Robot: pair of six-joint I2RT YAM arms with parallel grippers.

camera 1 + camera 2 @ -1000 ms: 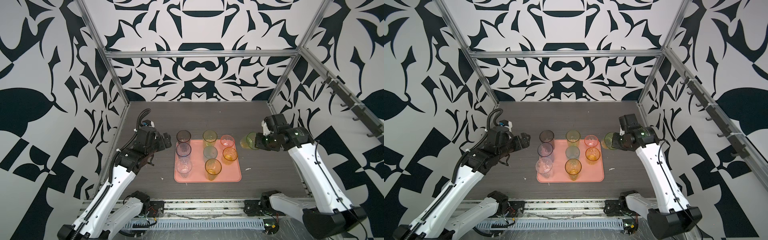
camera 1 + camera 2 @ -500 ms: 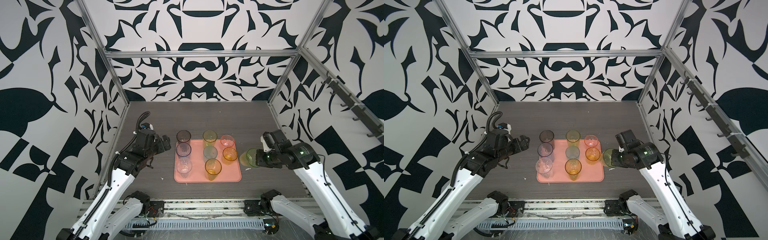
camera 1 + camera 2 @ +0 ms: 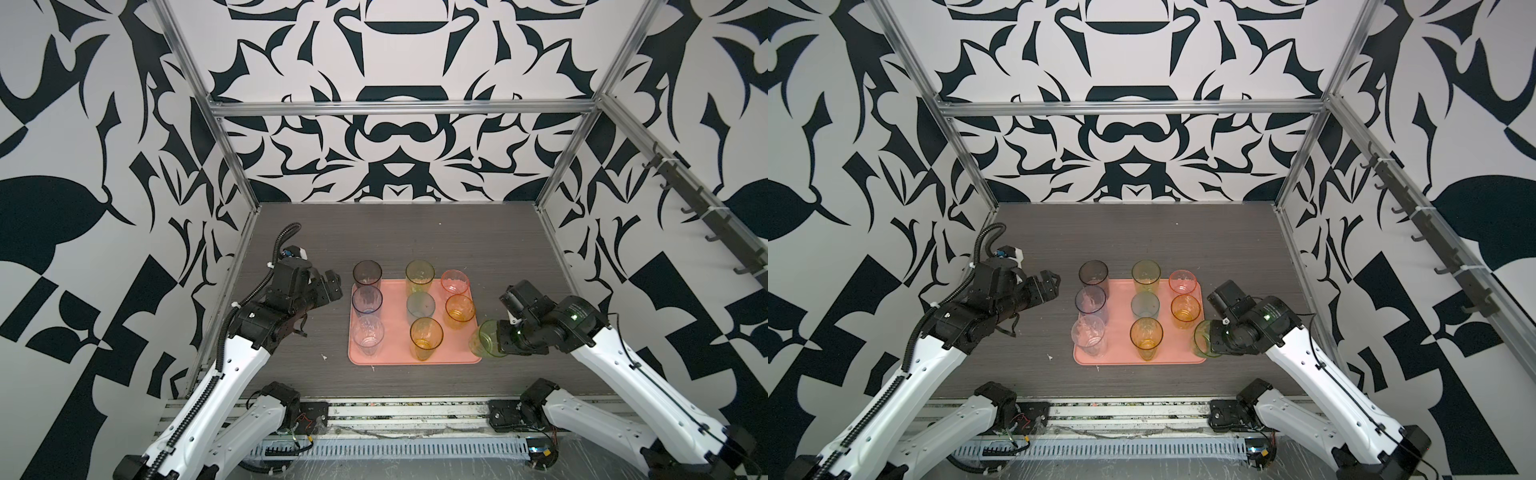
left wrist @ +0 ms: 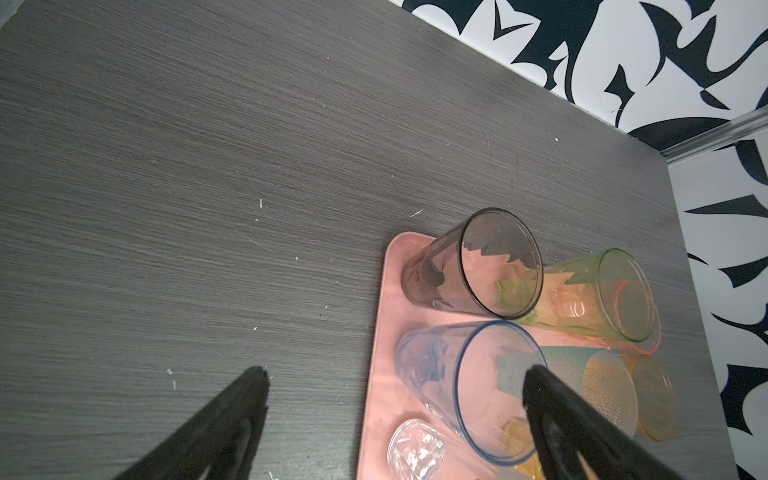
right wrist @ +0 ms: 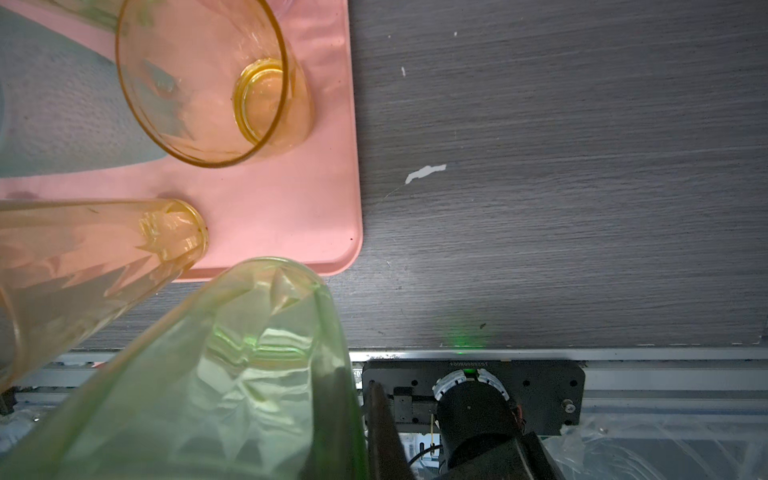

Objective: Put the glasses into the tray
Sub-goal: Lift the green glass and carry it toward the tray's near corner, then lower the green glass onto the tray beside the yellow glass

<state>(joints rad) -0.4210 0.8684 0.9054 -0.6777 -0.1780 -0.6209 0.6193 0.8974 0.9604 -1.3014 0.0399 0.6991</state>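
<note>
The salmon-pink tray (image 3: 442,354) lies mid-table with several glasses standing on it, among them smoky grey (image 3: 367,272), blue (image 3: 367,300) and tall amber (image 3: 426,337). My right gripper (image 3: 498,338) is shut on the wall of a green glass (image 3: 485,338). That glass hangs tilted at the tray's front right corner, base toward the tray. In the right wrist view the green glass (image 5: 232,374) fills the foreground beside one finger (image 5: 382,428). My left gripper (image 3: 332,286) is open and empty, just left of the tray; the left wrist view shows it (image 4: 397,374) near the blue glass (image 4: 469,382).
White flecks (image 3: 323,356) dot the dark wood table left of the tray. The arm base mounts (image 3: 505,415) and a rail run along the front edge. Metal frame posts and patterned walls close in the left, right and back sides.
The right arm has carried the green glass from beside the tray's far right side toward the front, to its front right corner. The left gripper has barely moved.
</note>
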